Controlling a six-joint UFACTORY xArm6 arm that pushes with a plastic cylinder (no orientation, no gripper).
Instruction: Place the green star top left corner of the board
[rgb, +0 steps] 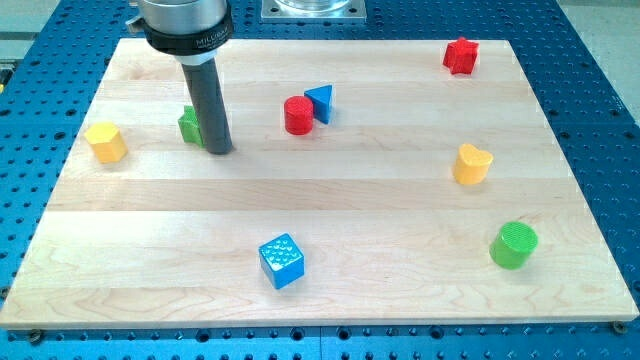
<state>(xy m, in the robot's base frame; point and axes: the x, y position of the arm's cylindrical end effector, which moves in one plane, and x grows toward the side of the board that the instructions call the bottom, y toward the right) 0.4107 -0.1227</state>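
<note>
Nearest the camera sits a blue cube, alone on the wooden board near the view's bottom edge. A green cylinder stands off toward the view's right, with a yellow block, roughly heart-shaped, above it. Up in the view's top right corner is a red block whose shape I can't quite make out. Near the middle top, a red cylinder and a blue triangular block sit touching or nearly so. A yellow block stands near the view's left edge.

No containers show anywhere; all 8 pieces lie flat on the board, which rests on a blue perforated table.

Much of the green star shows, in the board's upper left part; the dark rod hides only its right part. My tip is pressed against its right side. This rod carries no jaws, so nothing grasps or releases.
</note>
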